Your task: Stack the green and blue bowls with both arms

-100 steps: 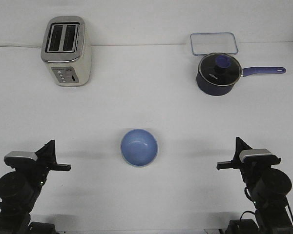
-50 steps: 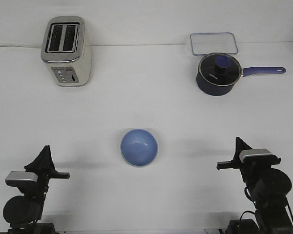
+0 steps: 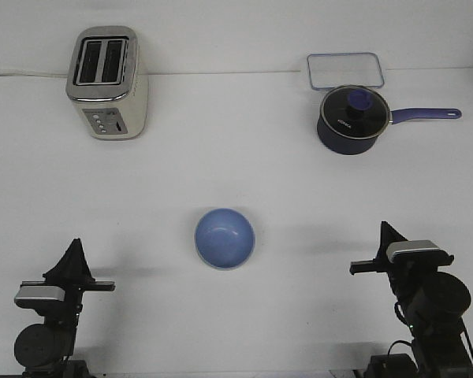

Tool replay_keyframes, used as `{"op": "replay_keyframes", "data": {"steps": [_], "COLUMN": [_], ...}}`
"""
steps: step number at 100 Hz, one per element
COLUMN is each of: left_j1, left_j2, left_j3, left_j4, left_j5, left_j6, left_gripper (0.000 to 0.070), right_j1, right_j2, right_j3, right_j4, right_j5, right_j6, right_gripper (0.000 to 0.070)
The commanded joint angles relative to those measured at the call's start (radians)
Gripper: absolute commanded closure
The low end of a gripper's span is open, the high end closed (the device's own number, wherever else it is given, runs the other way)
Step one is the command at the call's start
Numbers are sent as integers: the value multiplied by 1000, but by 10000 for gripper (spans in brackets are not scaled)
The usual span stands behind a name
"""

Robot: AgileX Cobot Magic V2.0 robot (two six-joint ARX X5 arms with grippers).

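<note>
A pale blue bowl [image 3: 225,238] sits upright near the middle of the white table [image 3: 236,157], a little toward the front. No green bowl shows on its own in this view. My left gripper [image 3: 72,262] is low at the front left, well left of the bowl and apart from it. My right gripper [image 3: 386,239] is at the front right, well right of the bowl and apart from it. Both point away from the camera and hold nothing that I can see. Their jaws are seen from behind, so the gap is hidden.
A silver toaster [image 3: 106,83] stands at the back left. A dark navy saucepan [image 3: 353,120] with a lid and a purple handle stands at the back right. A clear rectangular container [image 3: 344,70] lies just behind it.
My left arm has drawn back and sunk toward the front edge, its gripper now pointing more upright. The right arm and the blue bowl have not moved.
</note>
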Motion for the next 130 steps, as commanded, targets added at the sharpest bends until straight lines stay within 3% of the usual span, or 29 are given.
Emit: {"op": "replay_keyframes", "data": {"steps": [1,87,130], "left_j1": [1,1,1], "left_j2": [-2,-1,-1], "left_j3": [-19,-19,-19], "left_j4": [11,11,10], "left_j5": [-3,-3,-3], "left_j6": [5,5,5], "left_gripper": [688,688,688], "right_j1": [1,0,0], "right_j2": [3,-9,-281], "right_j3": [14,-2,-301], "right_j4": [14,30,251], "right_j5": [3,4,-2], "right_j6": [-1,-1,0], "right_gripper": [700,700,700]}}
